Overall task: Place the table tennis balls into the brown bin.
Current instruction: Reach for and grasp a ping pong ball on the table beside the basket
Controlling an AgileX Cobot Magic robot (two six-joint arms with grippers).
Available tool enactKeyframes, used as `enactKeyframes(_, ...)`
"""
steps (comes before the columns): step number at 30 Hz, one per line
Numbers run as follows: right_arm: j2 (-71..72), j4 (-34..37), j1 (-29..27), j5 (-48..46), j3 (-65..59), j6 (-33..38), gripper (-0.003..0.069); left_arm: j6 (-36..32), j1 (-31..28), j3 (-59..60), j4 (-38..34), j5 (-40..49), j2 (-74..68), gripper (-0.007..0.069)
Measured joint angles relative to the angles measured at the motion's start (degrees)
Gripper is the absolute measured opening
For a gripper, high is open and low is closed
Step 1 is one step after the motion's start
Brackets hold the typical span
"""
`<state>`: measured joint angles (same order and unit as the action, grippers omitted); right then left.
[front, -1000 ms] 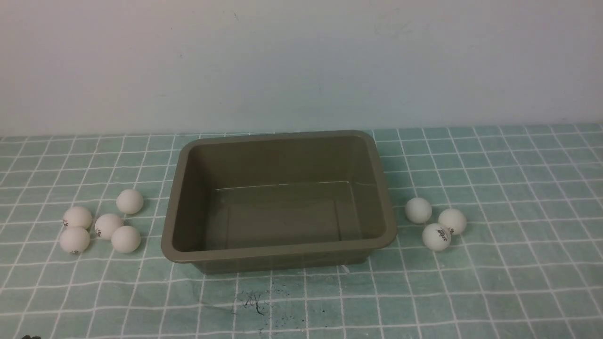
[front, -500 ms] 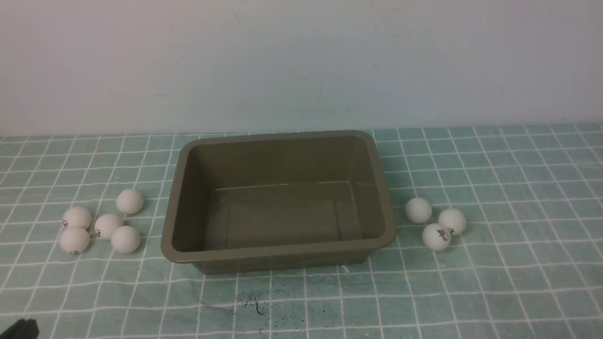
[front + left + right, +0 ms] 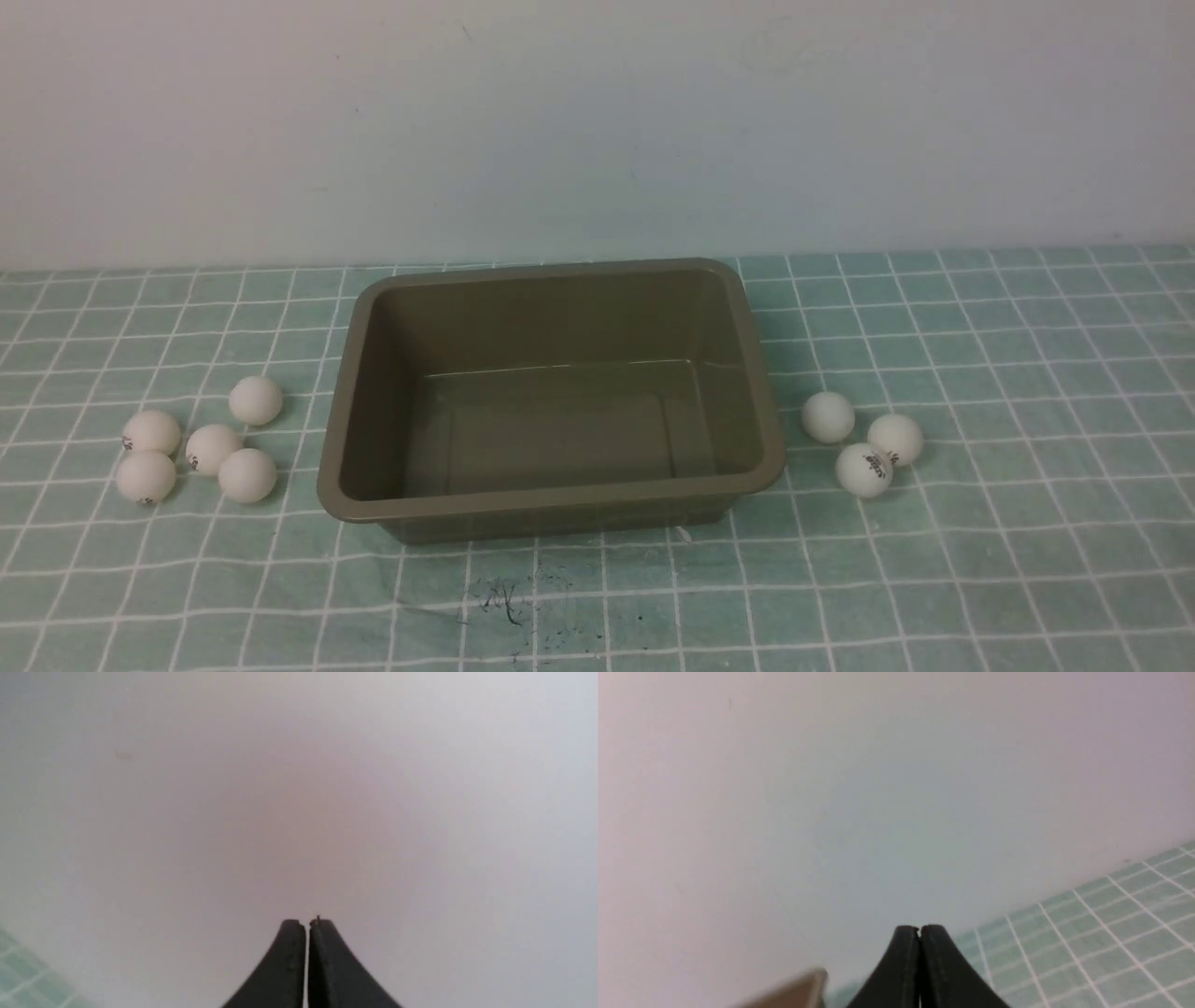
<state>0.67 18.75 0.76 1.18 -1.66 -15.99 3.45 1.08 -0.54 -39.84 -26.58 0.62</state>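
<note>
Nothing's in yet: your brown bin (image 3: pixel 551 502) sits empty, with five table tennis balls (image 3: pixel 213 448) toward the bench's (image 3: pixel 1027 560) left edge and three toward its right. Your left gripper (image 3: pixel 307 926) and right gripper (image 3: pixel 919 931) are both pinched together, empty.

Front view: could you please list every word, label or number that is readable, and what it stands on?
Dark logo on the front white plastic table tennis ball right of the olive-brown rectangular plastic bin: too small to read.
Dark specks on left-side balls: also unreadable.
No other text.
</note>
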Motion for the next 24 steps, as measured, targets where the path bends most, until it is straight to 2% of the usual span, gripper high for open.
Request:
enactKeyframes(3, 0.00, 3.39, 0.00, 2.37, 0.00, -1.47, -0.0015, -0.93, 0.00, -8.93, -0.05, 0.02, -1.15, -0.0005)
enactKeyframes(6, 0.00, 5.50, 0.00, 5.04, 0.00, -2.58, -0.0015, -5.44, 0.00, -20.35, 2.05, 10.62, -6.49, -0.0005)
enactKeyframes(8, 0.00, 6.08, 0.00, 5.65, 0.00, -3.08, -0.0015, -9.40, 0.00, -28.66, 3.48, 23.45, -12.49, -0.0005)
enactKeyframes(11, 0.00, 6.12, 0.00, 4.52, 0.22, -4.62, -0.0015, -12.83, 0.00, -40.41, 5.95, 47.99, -25.03, -0.0005)
enactKeyframes(15, -0.41, 1.04, 0.06, -9.26, 7.73, -4.64, -0.0015, -14.01, 0.00, -48.59, 11.15, 75.08, -44.20, -0.0005)
enactKeyframes(17, -1.89, -1.14, 0.11, -14.64, 11.30, -3.78, -0.0015, -14.40, 0.00, -49.83, 13.26, 79.63, -49.91, -0.0005)
enactKeyframes(19, -7.45, -3.50, 0.18, -24.53, 19.79, -0.93, -0.0015, -14.95, 0.00, -50.43, 15.79, 82.42, -58.17, -0.0005)
enactKeyframes(24, -29.17, -3.10, 0.29, -48.78, 39.25, 9.89, -0.0015, -15.73, 0.00, -50.62, 21.18, 79.66, -70.35, -0.0005)
